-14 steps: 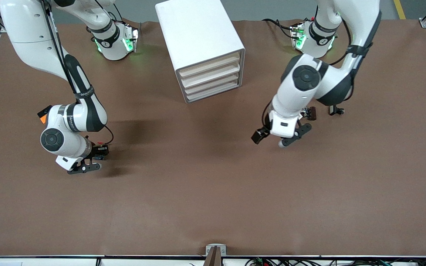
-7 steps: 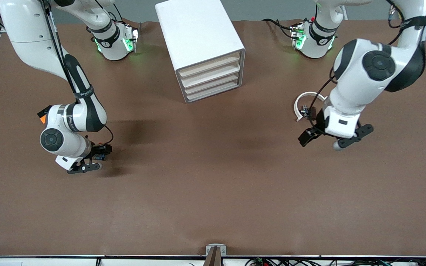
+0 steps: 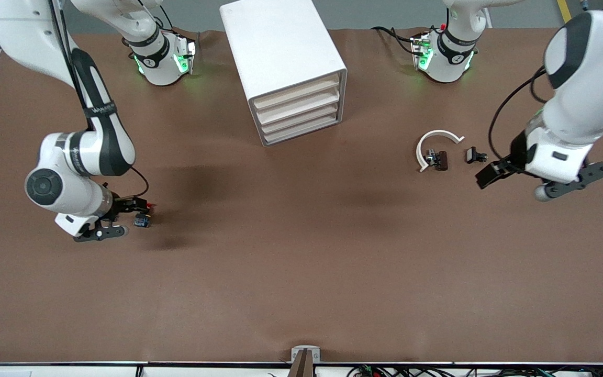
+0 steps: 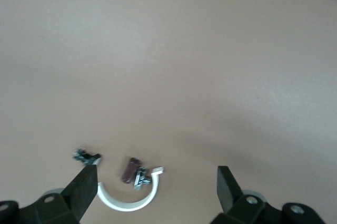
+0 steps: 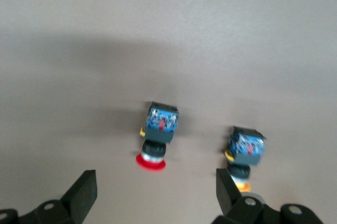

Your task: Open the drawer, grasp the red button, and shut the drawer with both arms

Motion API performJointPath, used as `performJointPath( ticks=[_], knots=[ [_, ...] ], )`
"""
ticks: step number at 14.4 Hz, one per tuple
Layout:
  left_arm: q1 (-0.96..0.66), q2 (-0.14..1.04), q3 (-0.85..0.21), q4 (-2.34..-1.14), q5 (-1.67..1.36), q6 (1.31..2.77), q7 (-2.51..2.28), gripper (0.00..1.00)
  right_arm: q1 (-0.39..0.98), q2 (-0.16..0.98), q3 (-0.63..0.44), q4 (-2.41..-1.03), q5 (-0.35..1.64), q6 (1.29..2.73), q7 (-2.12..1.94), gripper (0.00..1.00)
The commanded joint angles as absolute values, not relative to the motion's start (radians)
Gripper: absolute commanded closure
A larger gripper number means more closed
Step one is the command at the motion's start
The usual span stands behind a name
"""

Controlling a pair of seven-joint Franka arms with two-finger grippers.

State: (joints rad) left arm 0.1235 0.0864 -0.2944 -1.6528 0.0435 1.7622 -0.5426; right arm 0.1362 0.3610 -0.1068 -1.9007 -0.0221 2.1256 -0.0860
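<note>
Lighting was even, overhead and diffuse; no glare on the brown table (image 3: pixel 301 272). Soft shadows pooled at 3 o'clock of the right arm (image 3: pixel 79 157) and under the drawer cabinet (image 3: pixel 286 68). Right wrist view was motion-blurred, the button (image 5: pixel 157 134) smeared; left wrist view was slightly soft.

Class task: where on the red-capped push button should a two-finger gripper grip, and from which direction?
Grip the red-capped button across its boxy black-and-blue body, coming straight down. It lies on its side on the table, so the body's flat sides offer parallel faces; the round cap would slip.

Brown table (image 3: pixel 301 272) carries white drawer cabinet (image 3: pixel 286 68), red-capped button (image 5: pixel 156 138), orange-capped button (image 5: pixel 243 155), white half-ring (image 3: pixel 432 144).
</note>
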Motion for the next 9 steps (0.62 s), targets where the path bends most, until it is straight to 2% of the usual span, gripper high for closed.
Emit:
performJointPath(
  ticks=[1, 3, 9],
  knots=[
    [0.158, 0.037, -0.292, -1.621, 0.060, 1.701, -0.451, 0.00, 0.143, 0.253, -0.103, -1.888, -0.029, 2.007, -0.044, 0.00],
    [0.164, 0.002, -0.279, -1.632, 0.060, 1.688, -0.359, 0.00, 0.143, 0.186, -0.103, -1.881, -0.028, 1.941, -0.043, 0.00],
    [0.042, -0.074, -0.091, -1.631, 0.060, 1.592, -0.221, 0.00, 0.135, -0.023, -0.106, -1.870, -0.026, 1.790, -0.015, 0.00]
  ],
)
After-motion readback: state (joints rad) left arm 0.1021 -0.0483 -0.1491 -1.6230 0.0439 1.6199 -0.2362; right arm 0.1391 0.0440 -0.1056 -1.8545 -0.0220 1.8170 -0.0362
